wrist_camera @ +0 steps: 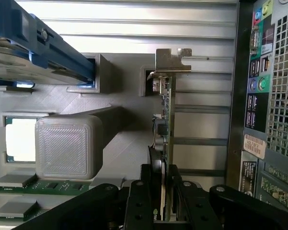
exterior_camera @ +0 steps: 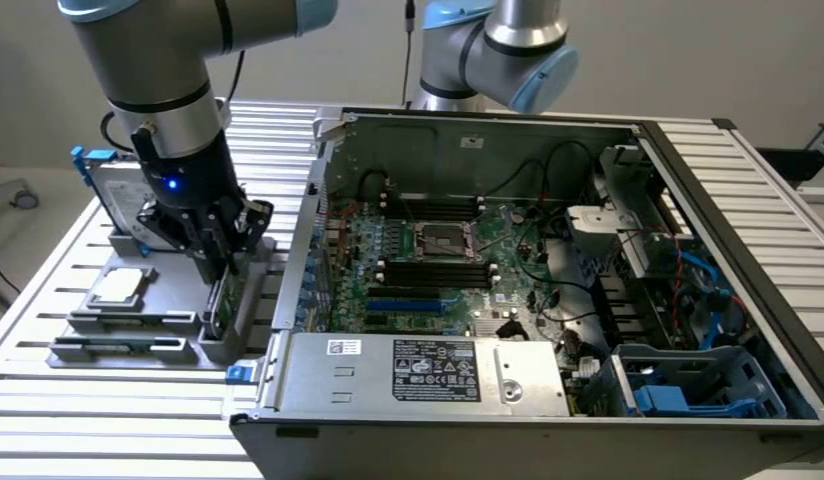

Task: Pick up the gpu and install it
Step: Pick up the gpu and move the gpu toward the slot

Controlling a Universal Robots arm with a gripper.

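Exterior view's left: hard drive [exterior_camera: 103, 190] with blue rails and CPU chip [exterior_camera: 119, 286] sit on the grey holder [exterior_camera: 145, 322]. Gripper [exterior_camera: 223, 262] is down at the holder's right-hand slot, jaws closed on the upper edge of the gpu [exterior_camera: 220, 305]. The gpu stands on edge in that slot. Just right: open computer case [exterior_camera: 732, 250], motherboard [exterior_camera: 432, 250] inside.

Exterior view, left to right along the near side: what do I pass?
CPU chip → gpu, standing on edge → silver power supply → blue drive cage.
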